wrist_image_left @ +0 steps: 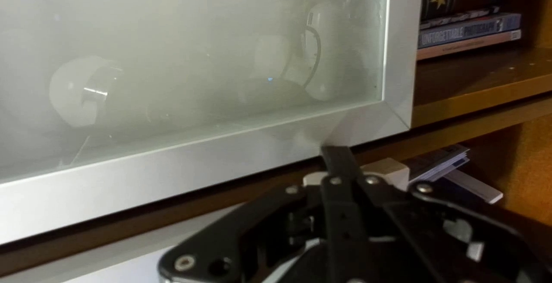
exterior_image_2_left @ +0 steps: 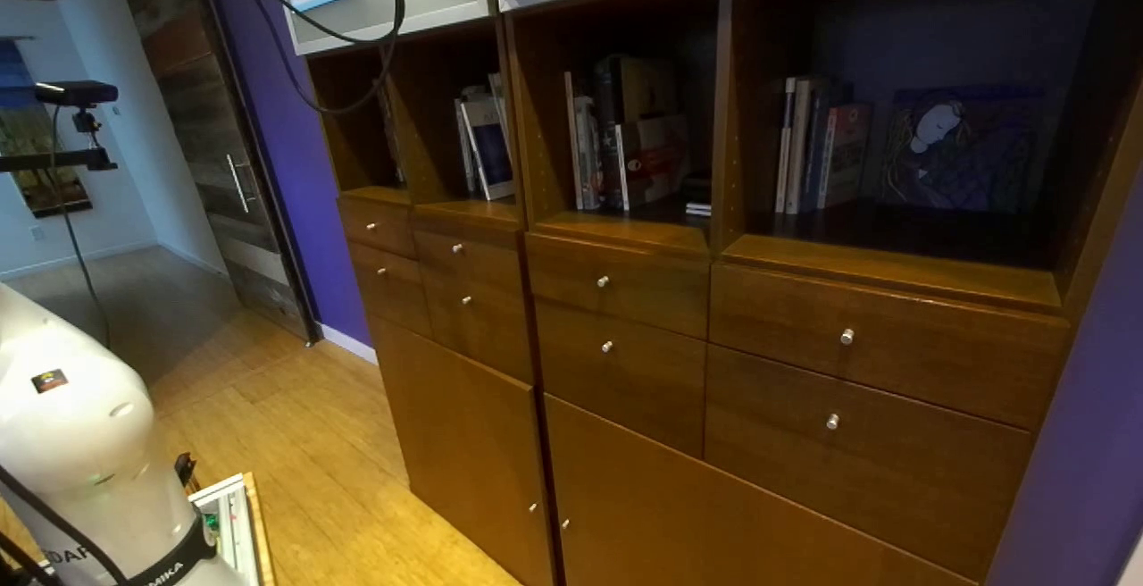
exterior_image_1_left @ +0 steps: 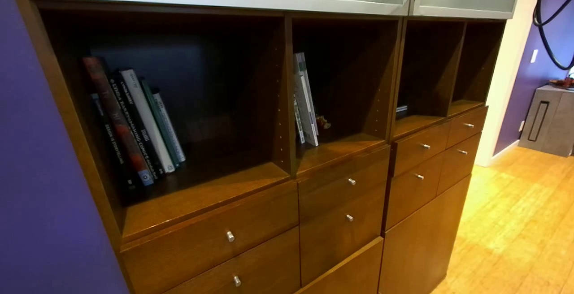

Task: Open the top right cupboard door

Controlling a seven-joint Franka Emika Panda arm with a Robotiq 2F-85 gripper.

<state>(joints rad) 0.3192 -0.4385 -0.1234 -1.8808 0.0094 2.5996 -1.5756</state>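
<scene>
Our tool [wrist_image_left: 338, 152], pressed together, stands at the lower frame [wrist_image_left: 366, 124] of the door [wrist_image_left: 207, 63], left of the books [wrist_image_left: 470, 28], contact uncertain; we judge the door stiff, slick and breakable, best drawn by that frame near its right corner, not the face.

Frosted glassy door [wrist_image_left: 202, 76], metallic frame [wrist_image_left: 215, 160], wooden drawers [exterior_image_1_left: 210, 240]

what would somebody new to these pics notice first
Probably the big brown cabinet spanning both exterior views, beside a bold purple wall. Next, the dark picture with a pale face, in the rightmost open compartment of an exterior view. In the wrist view, the silver-framed frosted door dominates, with the black gripper by its lower edge.
</scene>
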